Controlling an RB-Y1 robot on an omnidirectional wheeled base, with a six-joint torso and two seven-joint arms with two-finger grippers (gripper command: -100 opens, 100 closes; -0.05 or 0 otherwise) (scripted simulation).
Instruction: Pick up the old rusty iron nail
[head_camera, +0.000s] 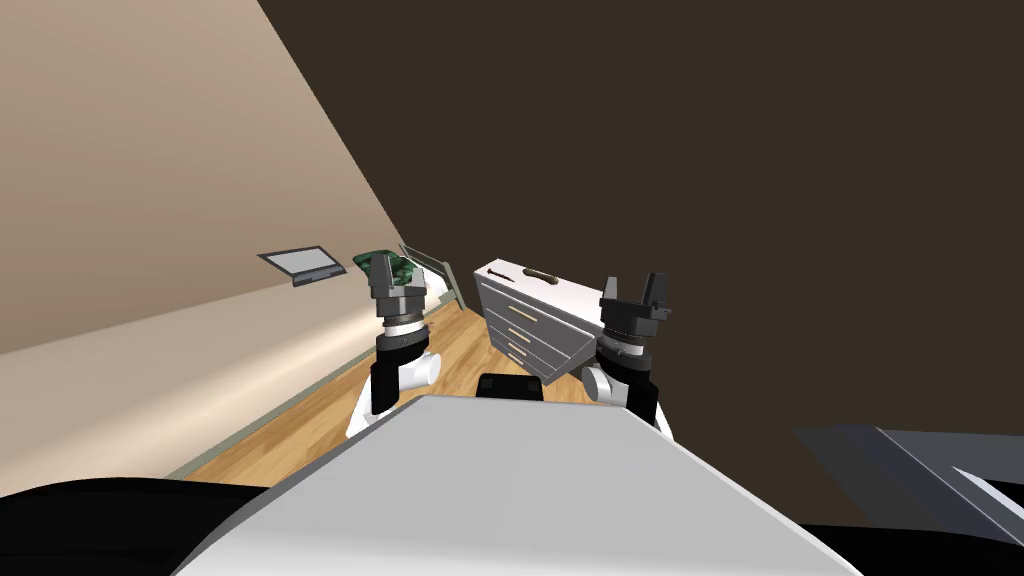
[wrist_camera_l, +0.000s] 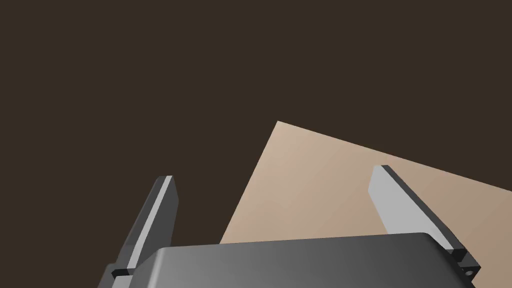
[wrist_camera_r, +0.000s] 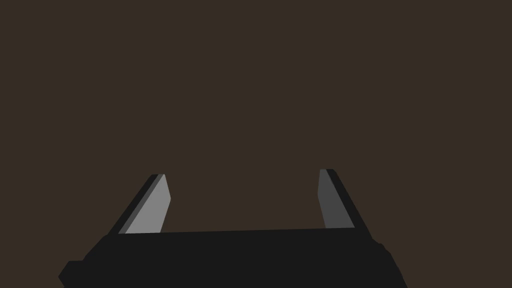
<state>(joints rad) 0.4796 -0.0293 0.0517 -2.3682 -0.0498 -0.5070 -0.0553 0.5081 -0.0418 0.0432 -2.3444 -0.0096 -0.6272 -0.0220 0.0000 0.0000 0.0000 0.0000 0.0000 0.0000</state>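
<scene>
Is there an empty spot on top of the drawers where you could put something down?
Yes: the white top of the drawer chest is bare toward the right gripper. The other end is busier, with the small dark nail and a long olive thing.

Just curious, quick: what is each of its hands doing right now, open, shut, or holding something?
Left gripper: open, holding nothing.
Right gripper: open, holding nothing.

Dresser (head_camera: 575, 293) carries nail (head_camera: 497, 272), olive bar (head_camera: 540, 273).
</scene>
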